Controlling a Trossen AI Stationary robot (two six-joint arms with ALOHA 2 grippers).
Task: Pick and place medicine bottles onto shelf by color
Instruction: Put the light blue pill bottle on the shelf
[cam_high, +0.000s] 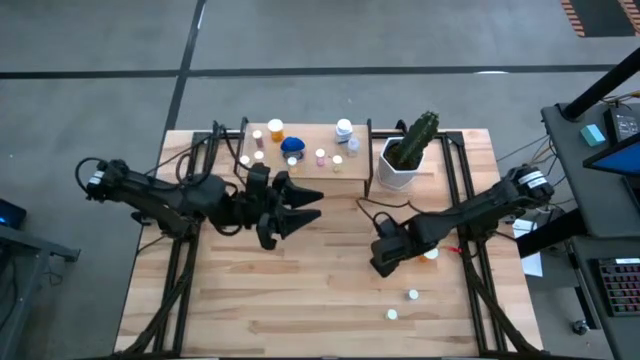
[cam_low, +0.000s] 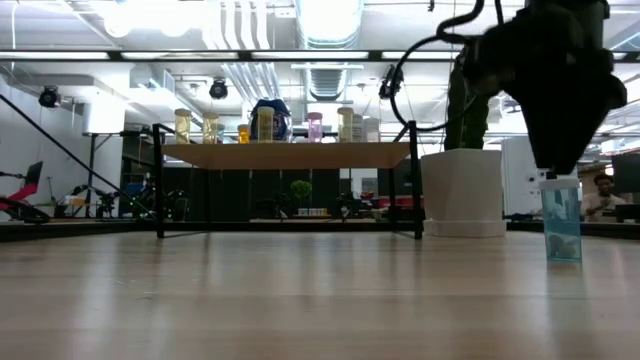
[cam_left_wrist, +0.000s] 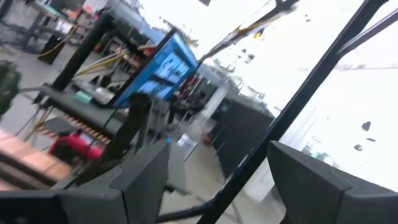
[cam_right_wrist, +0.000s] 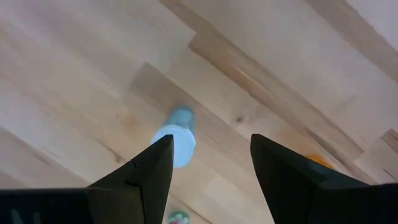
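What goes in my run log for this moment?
right gripper: open, above pale blue bottle | left gripper: open, empty | shelf: part-filled

Grey concrete floor (cam_high: 330, 35) spreads beyond the far edge of the slatted light-wood tabletop (cam_high: 300, 300), crossed by dark lines. Overhead, bright ceiling lights (cam_low: 330, 15) glare among white ducts (cam_low: 240, 40). A dark equipment bench (cam_high: 600, 160) stands at right.

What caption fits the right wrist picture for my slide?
Open right gripper poised above an upright blue bottle on the table.
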